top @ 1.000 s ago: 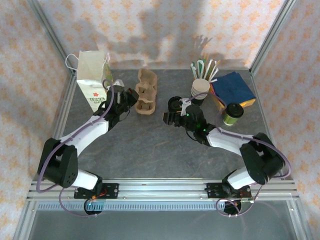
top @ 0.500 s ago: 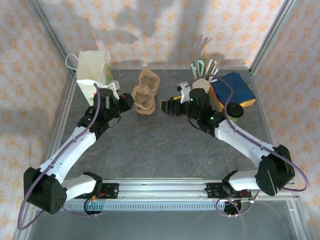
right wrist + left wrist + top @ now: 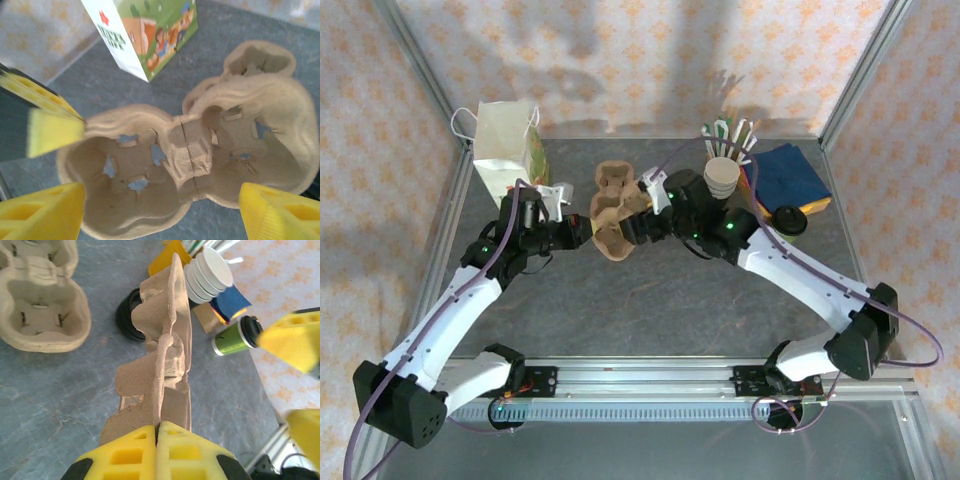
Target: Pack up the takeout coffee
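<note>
Left gripper (image 3: pixel 157 442) clamped on pulp carrier (image 3: pixel 162 365) rim. Right gripper (image 3: pixel 160 212) jaws wide apart beside it. I line right jaws across opposite wall, close gently, avoid crushing pulp.

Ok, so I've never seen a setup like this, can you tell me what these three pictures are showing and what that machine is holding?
These are two robot arms bolted at the near edge of a table, each ending in a two-finger gripper. One picture looks down from above and behind the arms. The other two come from a camera on each wrist, so the yellow shapes there are the fingers. The left gripper is shut on the edge of a brown pulp cup carrier. The right gripper is open, with both fingers off to one side of that carrier. On the table are a second carrier, a paper bag, a stack of cups, blue napkins and the takeout coffee, a small cup with a black lid, untouched.
</note>
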`<state>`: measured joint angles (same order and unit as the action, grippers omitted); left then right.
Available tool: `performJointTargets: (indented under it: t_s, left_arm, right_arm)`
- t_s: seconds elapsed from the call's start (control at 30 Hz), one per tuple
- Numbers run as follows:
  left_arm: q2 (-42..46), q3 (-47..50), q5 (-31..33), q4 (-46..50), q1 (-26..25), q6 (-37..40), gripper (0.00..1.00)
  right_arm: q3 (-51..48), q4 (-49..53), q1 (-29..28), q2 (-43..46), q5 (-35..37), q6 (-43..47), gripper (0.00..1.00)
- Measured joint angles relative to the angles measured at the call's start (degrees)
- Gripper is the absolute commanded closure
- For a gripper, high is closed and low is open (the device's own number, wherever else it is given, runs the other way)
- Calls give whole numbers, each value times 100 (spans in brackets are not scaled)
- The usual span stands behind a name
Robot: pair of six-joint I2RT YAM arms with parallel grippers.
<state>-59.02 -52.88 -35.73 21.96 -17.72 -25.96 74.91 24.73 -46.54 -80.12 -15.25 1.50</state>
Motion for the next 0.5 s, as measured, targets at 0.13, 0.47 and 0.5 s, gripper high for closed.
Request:
performJointTargets:
  t_s: [0.13,0.47,0.5]
  left_arm:
    - [68,0,-332,52,0,136,100]
    - [208,0,-741,79,0,212,100]
    - [219,0,-758,79,0,210,100]
  right_arm:
    - [11,238,-177,-131,267,59,20]
    - [107,540,-227,-411,933,66,24]
    - [107,551,-227,-417,975,50,26]
